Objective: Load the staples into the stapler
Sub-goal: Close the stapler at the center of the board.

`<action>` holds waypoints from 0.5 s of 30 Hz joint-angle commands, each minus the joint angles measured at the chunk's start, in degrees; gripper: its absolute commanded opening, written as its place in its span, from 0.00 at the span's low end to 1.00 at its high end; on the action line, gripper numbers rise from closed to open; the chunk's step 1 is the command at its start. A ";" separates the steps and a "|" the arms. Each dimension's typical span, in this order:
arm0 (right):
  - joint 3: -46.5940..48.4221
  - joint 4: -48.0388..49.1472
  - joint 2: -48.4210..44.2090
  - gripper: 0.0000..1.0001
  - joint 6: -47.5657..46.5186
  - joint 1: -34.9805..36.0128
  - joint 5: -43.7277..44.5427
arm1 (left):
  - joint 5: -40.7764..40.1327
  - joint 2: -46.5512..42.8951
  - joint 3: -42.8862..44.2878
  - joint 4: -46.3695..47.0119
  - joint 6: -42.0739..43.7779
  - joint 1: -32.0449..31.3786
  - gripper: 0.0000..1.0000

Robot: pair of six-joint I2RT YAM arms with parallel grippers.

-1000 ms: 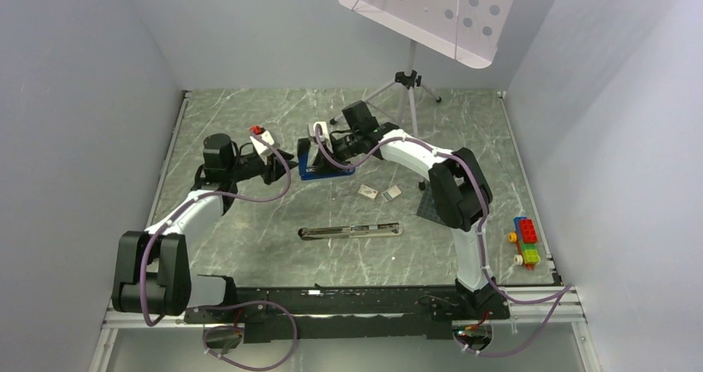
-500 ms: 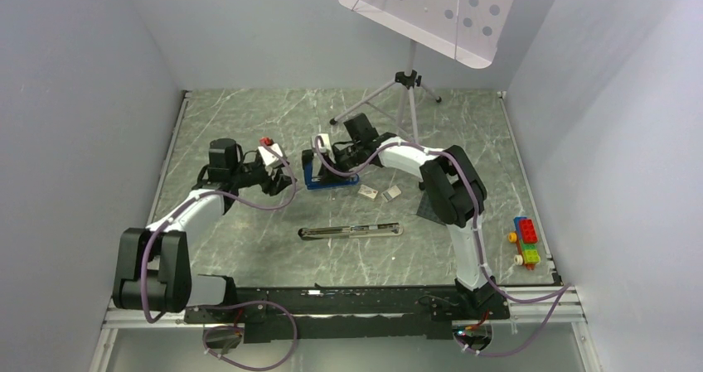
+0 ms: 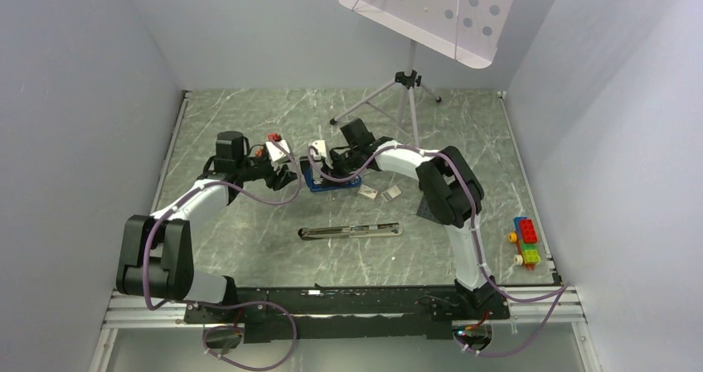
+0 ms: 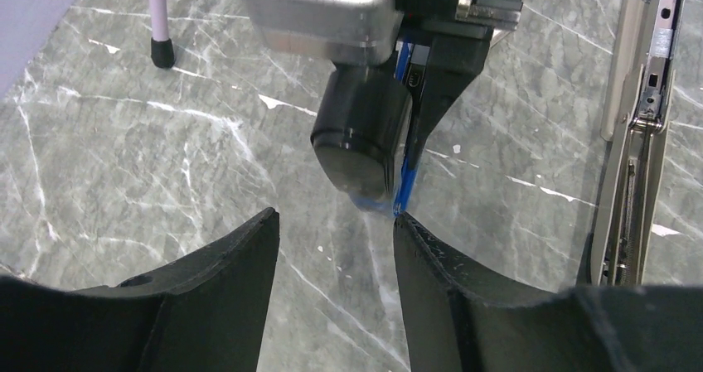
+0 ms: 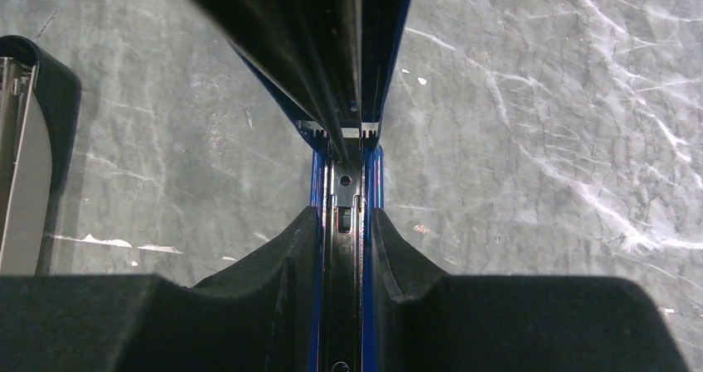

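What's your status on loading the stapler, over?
Right fingers shut on blue stapler. Left fingers open, empty, close to it. Staples loose on table beside it, not yet picked up. Beige-grey stapler lies apart, no obstruction.

The tabletop (image 3: 249,231) is a smooth grey-green stone-look sheet, white-veined, with a soft sheen. The blue stapler (image 5: 341,214) shows glossy blue paint around a bright bare-metal channel. Towards six o'clock from it, the long stapler (image 4: 642,123) is dull beige-grey with shiny metal parts inside. The left gripper (image 4: 334,227) has fingers (image 4: 220,285) of matt, faintly grainy black plastic. The toy bricks (image 3: 524,239) at three o'clock look like glossy plastic.
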 commanded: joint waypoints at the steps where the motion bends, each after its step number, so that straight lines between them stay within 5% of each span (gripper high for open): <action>1: -0.16 2.90 -0.66 0.06 -1.13 0.43 0.12 | 0.56 1.14 3.54 -2.23 3.83 -1.29 0.57; 15: 2.03 3.35 2.04 0.18 0.27 2.58 0.64 | -2.96 -1.79 2.84 -7.89 7.22 -1.89 0.56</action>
